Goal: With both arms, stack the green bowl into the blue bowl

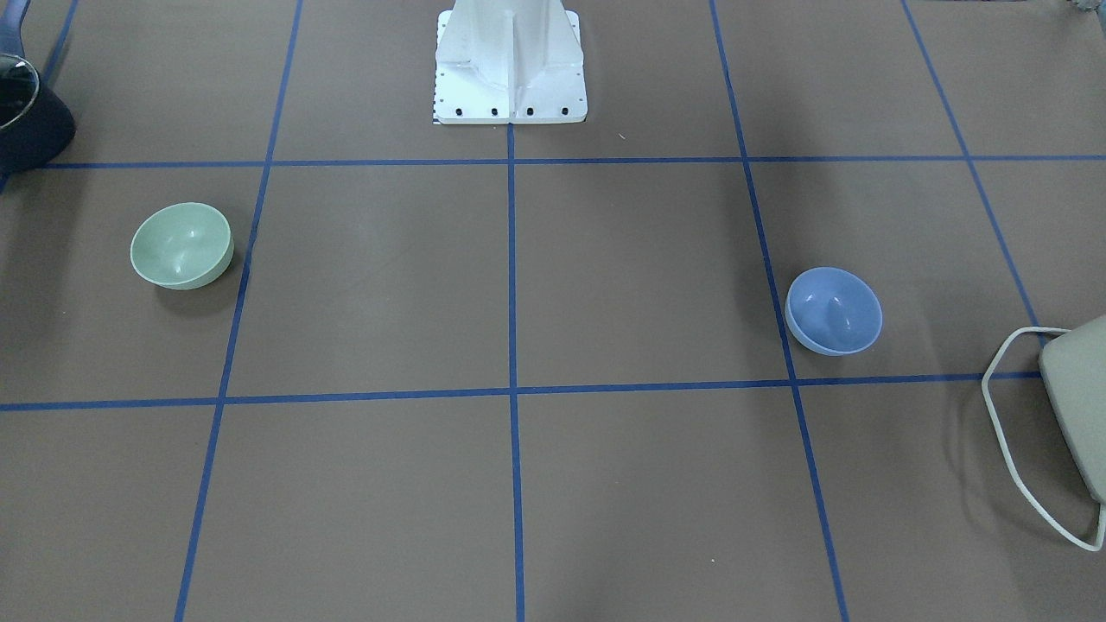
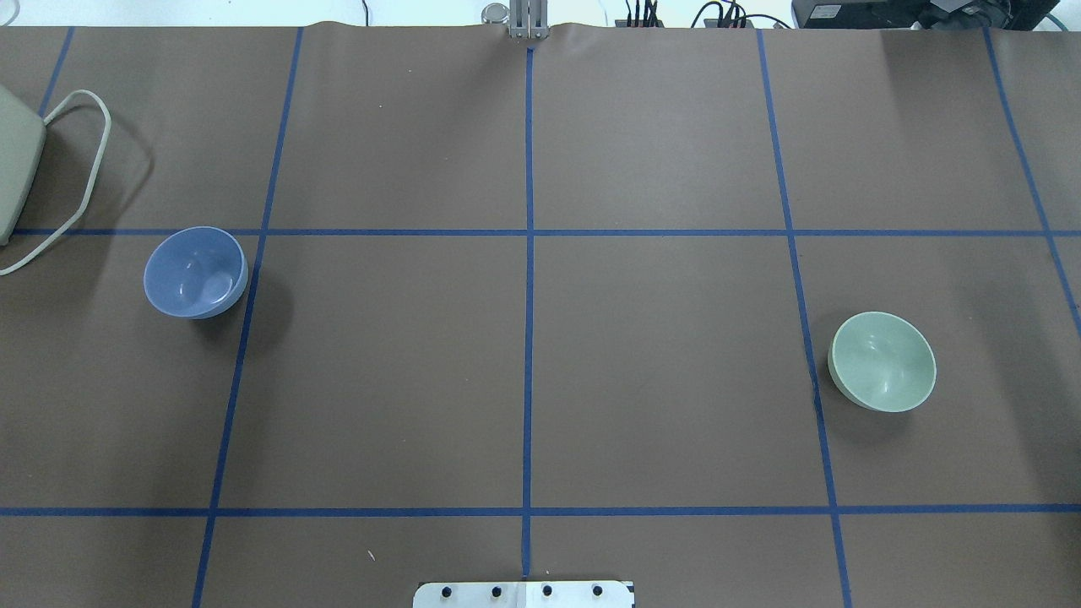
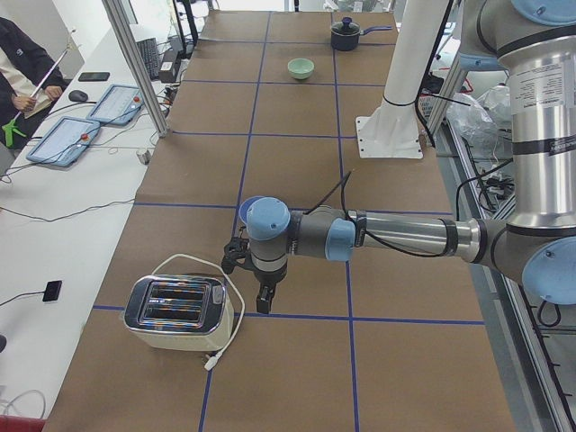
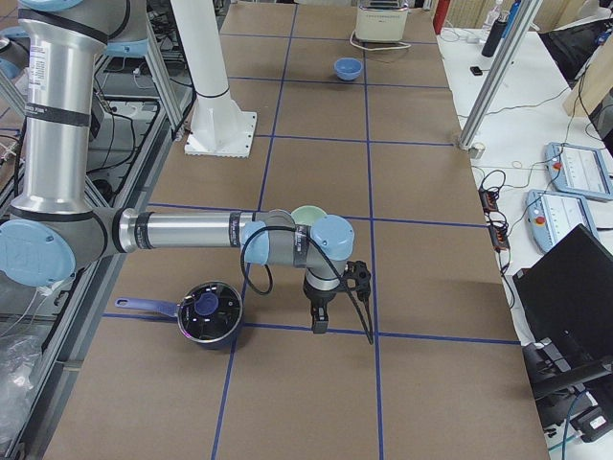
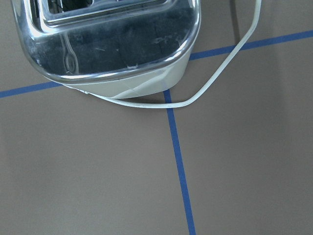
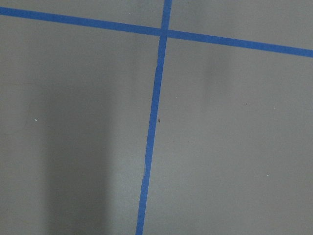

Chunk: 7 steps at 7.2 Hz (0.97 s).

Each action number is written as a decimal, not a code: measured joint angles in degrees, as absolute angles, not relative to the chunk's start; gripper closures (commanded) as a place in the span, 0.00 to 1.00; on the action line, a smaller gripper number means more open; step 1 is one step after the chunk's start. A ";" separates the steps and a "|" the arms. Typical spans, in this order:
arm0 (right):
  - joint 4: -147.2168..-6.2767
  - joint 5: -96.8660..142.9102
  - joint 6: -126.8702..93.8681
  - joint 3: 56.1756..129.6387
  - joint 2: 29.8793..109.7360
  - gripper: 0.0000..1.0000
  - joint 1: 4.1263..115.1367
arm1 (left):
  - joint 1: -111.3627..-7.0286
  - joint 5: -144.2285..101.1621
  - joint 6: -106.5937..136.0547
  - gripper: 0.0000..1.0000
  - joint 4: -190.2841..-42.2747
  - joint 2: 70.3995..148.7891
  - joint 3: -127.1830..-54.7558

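The green bowl (image 1: pixel 181 245) stands upright and empty on the brown table, on the robot's right side (image 2: pixel 882 361). The blue bowl (image 1: pixel 834 310) stands upright and empty on the robot's left side (image 2: pixel 195 272). The left gripper (image 3: pixel 262 304) hangs above the table beside the blue bowl (image 3: pixel 245 209), near the toaster. The right gripper (image 4: pixel 319 324) hangs above the table in front of the green bowl (image 4: pixel 306 214). Both grippers show only in the side views, and both are open. Neither wrist view shows fingers or a bowl.
A toaster (image 3: pixel 175 312) with a white cord lies at the table's left end (image 2: pixel 13 160), just past the blue bowl. A dark pot (image 4: pixel 209 311) with a blue handle stands at the right end (image 1: pixel 26 112). The white pedestal (image 1: pixel 510 60) is at the robot's edge.
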<state>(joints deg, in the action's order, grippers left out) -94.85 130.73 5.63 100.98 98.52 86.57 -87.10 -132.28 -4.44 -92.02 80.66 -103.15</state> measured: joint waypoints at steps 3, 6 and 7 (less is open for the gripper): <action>-94.76 130.87 5.63 101.78 98.56 0.00 86.57 | -87.08 -132.35 -4.46 0.01 -92.04 80.61 -103.97; -93.36 130.82 5.57 102.78 96.84 0.00 86.57 | -87.02 -132.29 -4.19 0.01 -94.46 81.01 -104.89; -92.23 130.70 5.56 102.71 95.05 0.00 86.57 | -87.02 -132.28 -4.04 0.01 -96.40 81.52 -105.11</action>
<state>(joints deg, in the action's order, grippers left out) -92.23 130.70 5.56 102.71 95.05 86.57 -87.02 -132.28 -4.04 -96.40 81.52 -105.11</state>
